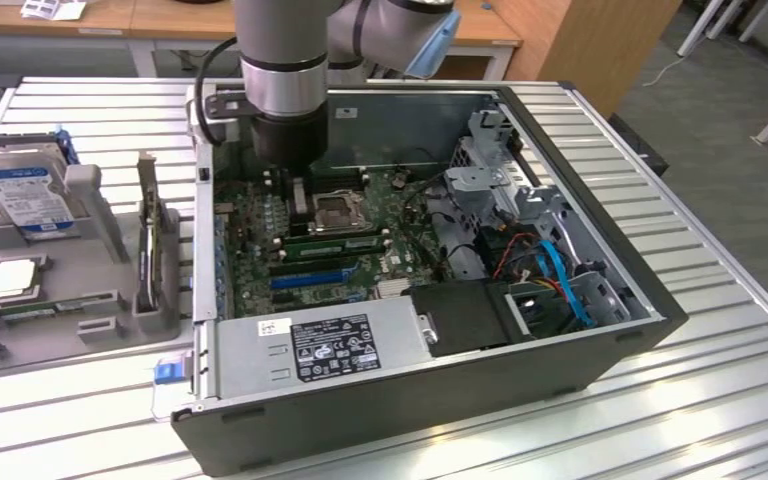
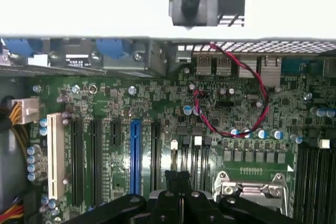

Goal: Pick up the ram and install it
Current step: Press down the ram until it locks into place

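The arm (image 1: 284, 60) reaches down into the open case (image 1: 624, 300), which lies on its side on the slatted counter (image 1: 731, 400). Its wrist hangs over the rear part of the motherboard (image 1: 257, 215), on the exterior view's left of the CPU socket (image 1: 335, 210).

In the wrist view the end effector (image 2: 178, 179) has its two black fingers pressed together, narrow, with nothing between them. They hang above the green board, between the black expansion slots (image 2: 94, 161) and the metal socket frame (image 2: 252, 187), and touch no part that can be made out.

The ram (image 1: 335, 246), a long green stick with pale labels, looks to be seated in one of the long slots just on the near side of the CPU socket in the exterior view. It lies flat along the slot line, parallel to the other slots beside it. It is apart from the end effector: the socket lies beside the wrist, and the stick is closer to the power supply (image 1: 317, 345) than the wrist is.

Outside the case, on the exterior view's left, a grey tray (image 1: 91, 330) holds a hard drive (image 1: 21, 190) with a blue label
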`<act>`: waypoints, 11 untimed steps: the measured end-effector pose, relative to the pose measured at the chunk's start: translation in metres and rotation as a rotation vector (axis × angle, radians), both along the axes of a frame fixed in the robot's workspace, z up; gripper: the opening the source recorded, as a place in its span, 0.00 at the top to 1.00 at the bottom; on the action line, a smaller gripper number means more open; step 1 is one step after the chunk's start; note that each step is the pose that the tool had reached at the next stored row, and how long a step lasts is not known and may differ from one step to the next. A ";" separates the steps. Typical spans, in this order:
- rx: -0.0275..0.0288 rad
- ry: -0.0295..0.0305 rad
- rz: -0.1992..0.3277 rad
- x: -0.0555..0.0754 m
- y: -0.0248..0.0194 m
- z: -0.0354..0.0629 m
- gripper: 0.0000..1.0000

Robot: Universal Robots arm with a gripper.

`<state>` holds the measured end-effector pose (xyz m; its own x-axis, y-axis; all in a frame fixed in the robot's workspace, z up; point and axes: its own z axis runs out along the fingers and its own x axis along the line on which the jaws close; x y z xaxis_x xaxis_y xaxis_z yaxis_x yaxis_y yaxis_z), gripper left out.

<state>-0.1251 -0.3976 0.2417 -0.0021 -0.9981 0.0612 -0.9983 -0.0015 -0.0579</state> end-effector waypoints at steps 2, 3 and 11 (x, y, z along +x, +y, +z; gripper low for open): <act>-0.0001 0.0018 0.000 0.002 0.0000 0.0001 0.89; -0.0002 0.0105 0.000 0.004 -0.0002 0.0004 0.89; -0.0001 0.0816 0.000 0.025 -0.0004 0.0036 0.89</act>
<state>-0.1000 -0.3980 0.2454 0.0029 -0.9981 0.0613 -0.9997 -0.0015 0.0237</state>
